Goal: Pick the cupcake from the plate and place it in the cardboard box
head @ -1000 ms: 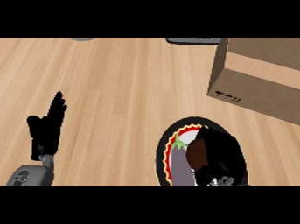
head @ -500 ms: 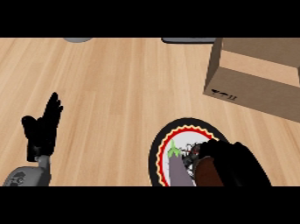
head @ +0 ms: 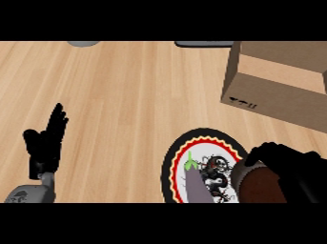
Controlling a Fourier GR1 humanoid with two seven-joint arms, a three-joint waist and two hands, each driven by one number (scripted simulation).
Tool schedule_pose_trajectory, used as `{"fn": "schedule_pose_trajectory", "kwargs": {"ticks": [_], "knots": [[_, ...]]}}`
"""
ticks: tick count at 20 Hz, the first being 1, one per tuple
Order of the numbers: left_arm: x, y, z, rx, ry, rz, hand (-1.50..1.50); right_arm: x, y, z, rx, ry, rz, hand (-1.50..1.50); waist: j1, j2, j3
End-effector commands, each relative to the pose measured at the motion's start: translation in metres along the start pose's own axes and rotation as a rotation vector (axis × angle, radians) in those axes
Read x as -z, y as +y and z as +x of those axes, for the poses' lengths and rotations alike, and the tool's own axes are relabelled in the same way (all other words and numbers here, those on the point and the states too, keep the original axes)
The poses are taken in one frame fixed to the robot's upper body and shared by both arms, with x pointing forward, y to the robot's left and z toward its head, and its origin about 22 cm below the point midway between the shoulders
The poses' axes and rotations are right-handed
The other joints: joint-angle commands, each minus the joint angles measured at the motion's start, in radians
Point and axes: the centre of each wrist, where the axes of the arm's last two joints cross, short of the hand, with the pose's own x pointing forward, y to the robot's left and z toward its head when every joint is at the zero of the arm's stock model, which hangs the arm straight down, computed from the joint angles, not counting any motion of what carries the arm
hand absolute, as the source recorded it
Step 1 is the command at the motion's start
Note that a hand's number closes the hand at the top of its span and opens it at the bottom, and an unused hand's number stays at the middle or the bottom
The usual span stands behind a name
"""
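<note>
A round plate (head: 187,147) with a black rim and a red-and-yellow scalloped ring lies at the lower middle-right. On it lies a purple eggplant (head: 196,183). The dark brown cupcake (head: 259,185) is held over the plate's right edge, and my right hand (head: 301,169) is curled round it from the right, hiding part of it. The open cardboard box (head: 282,90) stands at the upper right, well beyond the plate. My left hand (head: 46,143) rests open at the lower left, fingers pointing up, far from the plate.
The wooden counter (head: 124,95) stretches between the hands. A grey round object (head: 83,43) and a dark flat object (head: 203,44) show at the top edge.
My right hand has moved right and carried the cupcake along toward the plate's right edge. More of the plate and the eggplant now shows. The left hand has stayed put.
</note>
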Motion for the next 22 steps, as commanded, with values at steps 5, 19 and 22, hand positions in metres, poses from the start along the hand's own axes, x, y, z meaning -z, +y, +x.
{"fn": "schedule_pose_trajectory", "kwargs": {"ticks": [5,19,22], "knots": [[0.013,0.004,-0.001,-0.003,-0.012,0.019,0.0,-0.009,-0.067,-0.012,0.006,0.011,-0.174,1.5,0.001,0.003,0.0],[0.005,0.01,0.007,0.006,-0.025,-0.026,0.0,0.106,-0.106,-0.103,0.127,0.087,-0.268,1.5,0.024,0.006,0.001],[-0.004,-0.019,0.004,-0.019,-0.017,-0.02,0.0,0.122,-0.095,-0.133,0.189,0.084,-0.267,1.5,0.024,0.006,0.002]]}}
